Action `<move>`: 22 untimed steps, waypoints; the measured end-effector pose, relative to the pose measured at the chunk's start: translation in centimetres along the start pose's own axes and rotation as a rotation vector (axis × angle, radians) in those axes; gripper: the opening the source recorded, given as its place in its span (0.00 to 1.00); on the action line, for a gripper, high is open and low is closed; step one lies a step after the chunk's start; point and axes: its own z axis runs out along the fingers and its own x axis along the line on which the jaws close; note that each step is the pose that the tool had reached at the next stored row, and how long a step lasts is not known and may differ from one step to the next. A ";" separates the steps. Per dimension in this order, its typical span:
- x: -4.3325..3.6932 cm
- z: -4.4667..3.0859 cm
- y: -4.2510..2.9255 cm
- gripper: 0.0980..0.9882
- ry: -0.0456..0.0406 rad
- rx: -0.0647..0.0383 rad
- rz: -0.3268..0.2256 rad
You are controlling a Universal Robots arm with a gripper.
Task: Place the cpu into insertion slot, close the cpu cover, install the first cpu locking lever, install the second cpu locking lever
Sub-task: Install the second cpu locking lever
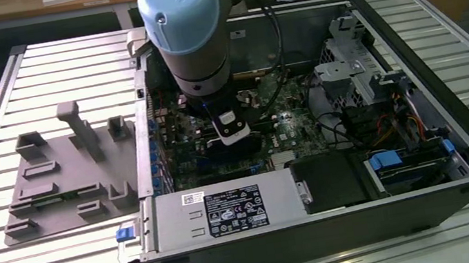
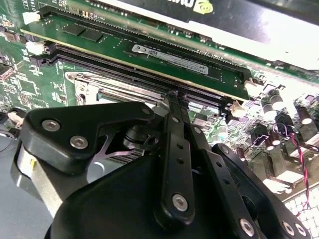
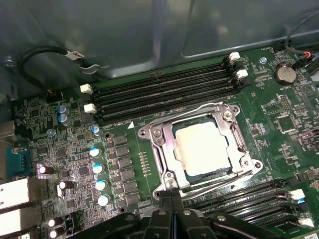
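1. In the first wrist view the cpu (image 3: 203, 148) lies flat in the insertion slot (image 3: 180, 171), its pale metal top showing through the window of the cpu cover (image 3: 167, 144), which lies down over it.
2. The gripper (image 3: 172, 195) hangs just beside the socket, its tips at the socket edge nearest the camera. The chip lies straight ahead of the tips, a little to one side.
3. The fingers (image 2: 175, 107) are pressed together with no gap, and nothing shows between them. They hold nothing that can be seen.
4. Thin wire levers run along the socket's sides. One lever (image 3: 219, 184) crosses just in front of the tips, running across the line in which the fingers point. Whether the tips touch it cannot be told.
5. The second wrist view looks along the fingers from behind. It shows the closed tips low over the socket frame (image 2: 84, 79), but the gripper's body hides the chip.
6. The exterior view shows the arm (image 1: 187, 34) reaching straight down into the open computer case (image 1: 455, 112), with the gripper (image 1: 233, 138) over the motherboard (image 1: 294, 126); the socket itself is hidden there.
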 end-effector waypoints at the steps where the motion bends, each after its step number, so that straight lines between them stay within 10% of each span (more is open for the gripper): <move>1: 0.01 0.01 0.02 0.00 0.0000 0.000 0.000; 22: 0.12 0.46 0.10 0.00 0.0011 -0.004 0.000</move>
